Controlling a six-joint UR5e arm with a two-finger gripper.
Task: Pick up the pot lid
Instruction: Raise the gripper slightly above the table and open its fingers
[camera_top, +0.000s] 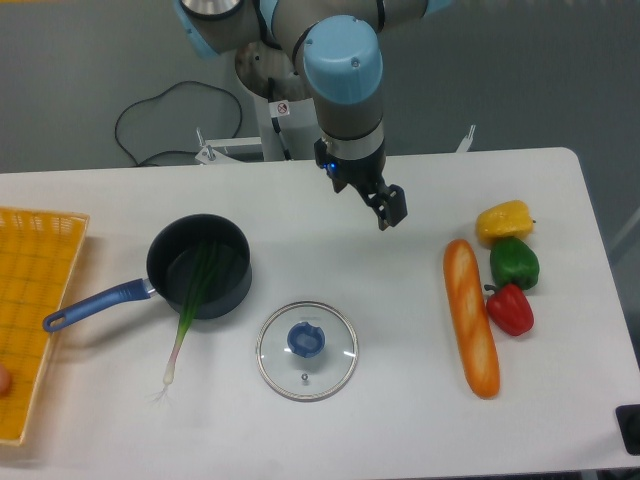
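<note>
A dark grey surface (60, 100) lies behind the white table (400, 430), with a thin black cable (118, 128) looping across it. The gripper (364, 204) hangs over the table's far part, well apart from the lid; its fingers look spread, though at this angle I cannot tell how widely, and nothing appears held in them. The glass pot lid (333, 372) lies flat near the middle front, its blue knob (306, 340) up. To its left is a black pot (236, 290) with a blue handle (98, 304), a green onion (183, 330) hanging over its near rim. An orange crate (45, 240) stands at the left edge. On the right lie a long bread loaf (472, 320) and yellow (505, 220), green (514, 264) and red (511, 311) peppers.
</note>
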